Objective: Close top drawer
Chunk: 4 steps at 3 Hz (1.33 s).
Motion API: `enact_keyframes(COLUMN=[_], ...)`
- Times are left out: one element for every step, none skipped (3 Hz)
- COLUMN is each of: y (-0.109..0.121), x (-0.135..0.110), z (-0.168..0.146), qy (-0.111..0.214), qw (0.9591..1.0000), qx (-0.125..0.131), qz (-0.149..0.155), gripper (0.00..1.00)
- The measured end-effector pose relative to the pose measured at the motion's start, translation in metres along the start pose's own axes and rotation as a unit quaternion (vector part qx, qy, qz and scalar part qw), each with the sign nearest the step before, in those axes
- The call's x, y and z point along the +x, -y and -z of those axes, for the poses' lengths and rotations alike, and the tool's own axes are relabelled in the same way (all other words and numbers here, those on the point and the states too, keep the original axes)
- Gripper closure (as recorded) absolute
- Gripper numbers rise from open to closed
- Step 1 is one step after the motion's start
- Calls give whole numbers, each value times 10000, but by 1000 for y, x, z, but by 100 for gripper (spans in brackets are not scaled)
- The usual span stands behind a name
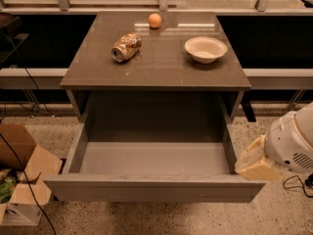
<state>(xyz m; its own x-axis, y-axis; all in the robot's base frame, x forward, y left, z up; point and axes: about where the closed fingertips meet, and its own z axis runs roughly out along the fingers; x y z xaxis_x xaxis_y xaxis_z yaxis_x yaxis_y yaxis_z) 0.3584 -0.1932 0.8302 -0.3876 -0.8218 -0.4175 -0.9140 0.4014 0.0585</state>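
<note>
Beside the right front corner of the wide grey top drawer [154, 191], the cream gripper [254, 164], which is shut, should push the flat front squarely inward.

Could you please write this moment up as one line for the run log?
top drawer: wide open | gripper: beside its right front corner | tabletop: can, orange, bowl | status: not closed

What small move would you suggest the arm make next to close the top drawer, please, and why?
Probably swing the claw round in front of the drawer, ready to push it toward the table. The drawer stands fully pulled out, and the claw sits off its right front corner, beside it rather than before it.
</note>
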Motion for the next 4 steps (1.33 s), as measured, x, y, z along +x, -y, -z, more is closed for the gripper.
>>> enact_keyframes(y=[0,0,-6,1], x=[-1,14,26,35], z=[1,-43,-83,-120], qy=[-5,-375,-316,-211], qw=[10000,9992,9987,9985], qx=[5,-136,-384,-479], qz=[12,-68,-112,-134], gripper=[100,100,100,100])
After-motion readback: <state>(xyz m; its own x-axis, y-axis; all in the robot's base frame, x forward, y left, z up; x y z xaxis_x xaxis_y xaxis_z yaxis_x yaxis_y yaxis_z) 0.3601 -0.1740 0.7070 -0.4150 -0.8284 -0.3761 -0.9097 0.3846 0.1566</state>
